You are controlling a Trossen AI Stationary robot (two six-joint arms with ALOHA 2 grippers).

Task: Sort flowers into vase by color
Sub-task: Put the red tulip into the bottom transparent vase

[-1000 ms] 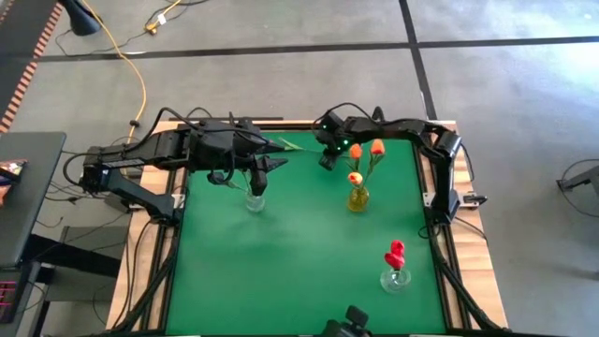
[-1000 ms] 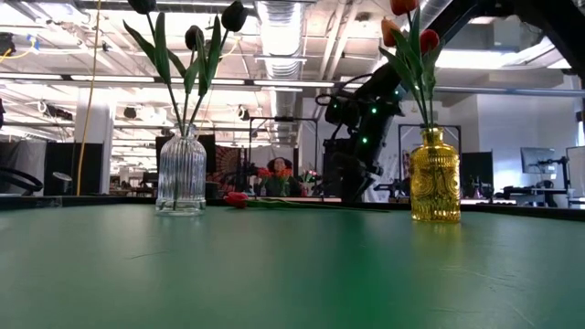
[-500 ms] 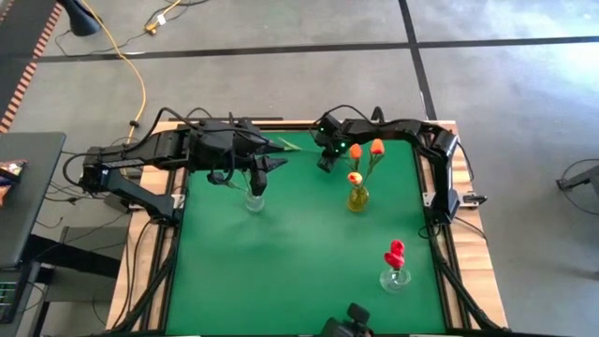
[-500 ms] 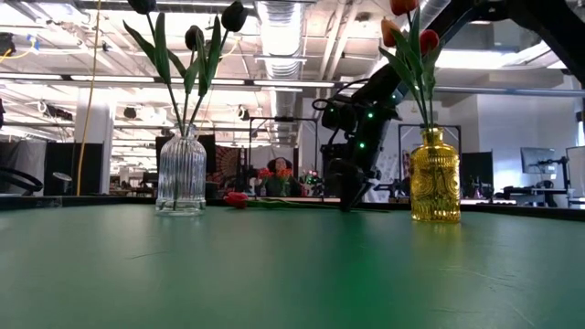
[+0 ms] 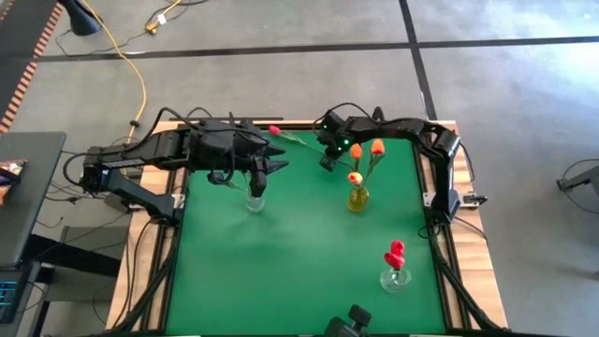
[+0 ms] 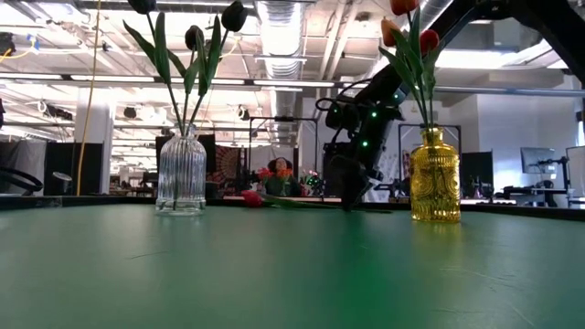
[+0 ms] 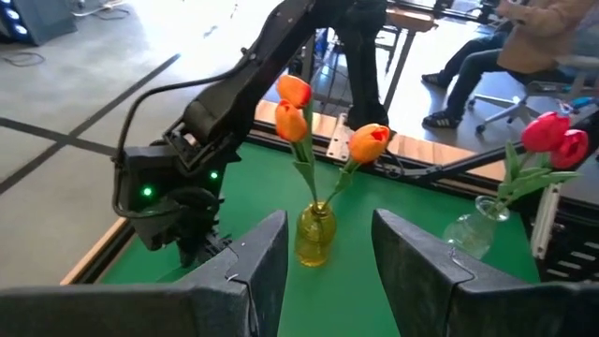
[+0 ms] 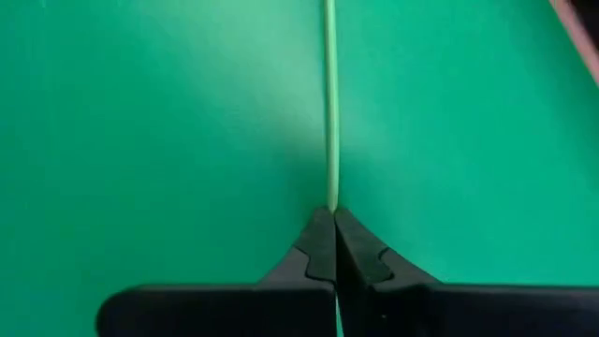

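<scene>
One Red Tulip Left on the Mat

One red tulip point(image 5: 275, 131) lies at the table's far edge, its thin stem point(image 8: 330, 103) pinched between the pressed-together fingers of the right gripper point(image 8: 334, 234), low enough to lift it. Three orange heads fill the yellow vase point(image 5: 357, 199), two red ones the clear vase point(image 5: 395, 279), three black ones the ribbed vase point(image 6: 181, 174). The left gripper point(image 7: 323, 262), fingers spread and empty, waits over that ribbed vase.

The table point(image 5: 281, 271) has a matt green cover that looks like felt, with bare wood at its edges. One vase point(image 6: 181, 172) is clear ribbed glass, another vase point(image 6: 434, 175) is glossy yellow glass. The gripper fingers point(image 7: 253, 267) look like matt dark plastic.
</scene>
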